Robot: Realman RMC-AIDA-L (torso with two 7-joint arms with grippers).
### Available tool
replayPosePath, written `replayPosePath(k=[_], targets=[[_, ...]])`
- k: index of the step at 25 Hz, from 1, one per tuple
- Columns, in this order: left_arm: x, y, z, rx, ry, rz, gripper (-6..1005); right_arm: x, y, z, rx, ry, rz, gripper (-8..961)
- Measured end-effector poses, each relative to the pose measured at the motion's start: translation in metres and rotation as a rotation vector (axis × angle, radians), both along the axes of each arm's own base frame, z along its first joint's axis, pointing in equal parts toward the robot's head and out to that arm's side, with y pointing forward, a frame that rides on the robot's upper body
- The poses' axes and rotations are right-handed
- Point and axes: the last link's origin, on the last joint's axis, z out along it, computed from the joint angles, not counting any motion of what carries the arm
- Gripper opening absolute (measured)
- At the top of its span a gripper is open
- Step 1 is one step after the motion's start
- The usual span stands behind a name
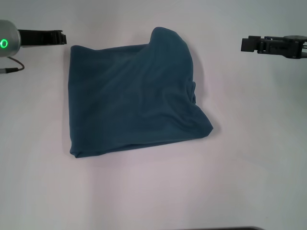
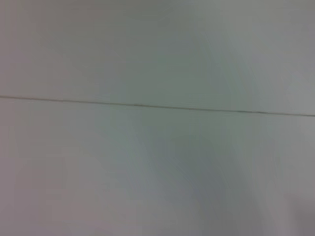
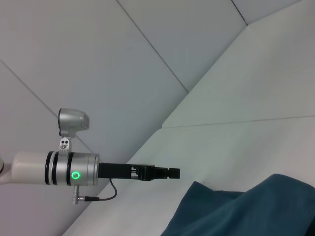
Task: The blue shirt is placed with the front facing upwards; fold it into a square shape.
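— Where's the blue shirt sitting against the two grippers?

— In the middle of the white table, folded into a rough, fat rectangle with no lettering showing. One rounded hump of cloth sticks up at its far right corner, and the near right corner runs out to a point. The left gripper hangs at the far left, just beyond the shirt's far left corner and apart from it. The right gripper is at the far right, well apart from the cloth.

— Are they holding anything?

— Neither touches the shirt. The left one, seen from the right wrist view, shows its dark fingers lying close together, pressed shut on nothing. The right one is empty too, but whether it is open or closed I cannot tell; only a dark block end shows in the head view.

— Anything around or in the way?

— A thin dark cable trails from the left arm's silver wrist, which carries a green ring light. Between grippers and cloth there is only bare tabletop.

— And the surface, the room?

— The tabletop is plain white, with a faint shadow around the shirt. The left wrist view shows only a pale surface crossed by one thin seam. In the right wrist view, pale panels with thin joints rise behind the table, and a corner of the shirt shows.
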Motion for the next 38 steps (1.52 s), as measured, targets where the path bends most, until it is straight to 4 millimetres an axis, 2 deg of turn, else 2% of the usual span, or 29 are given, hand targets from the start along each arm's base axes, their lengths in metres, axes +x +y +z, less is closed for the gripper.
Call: replayPosePath(k=[4,11,17,20,30,36,38], targets=[[0.004,-0.002,-0.006,-0.032,0.028,-0.042,57,0.001,0.000,0.000,0.001,-0.001,-0.002,710],[0.005,-0.002,-0.007,-0.055,-0.016,-0.019,73,0.001,0.000,0.001,0.002,-0.005,-0.003,710],[0.004,-0.002,-0.013,-0.051,-0.015,-0.006,289,0.001,0.000,0.001,0.001,-0.004,-0.003,711],[0.004,-0.001,-0.016,-0.050,-0.015,0.002,528,0.001,0.000,0.000,0.000,-0.003,-0.004,711],[0.005,0.002,-0.023,-0.054,-0.009,0.004,706,0.002,-0.001,0.000,-0.002,0.000,-0.005,711],[0.007,0.001,-0.030,-0.092,0.014,-0.007,708,0.003,-0.002,0.000,-0.002,-0.001,-0.008,711],[0.008,0.001,-0.031,-0.099,0.026,-0.010,649,0.003,-0.002,0.000,-0.002,-0.001,-0.008,711]])
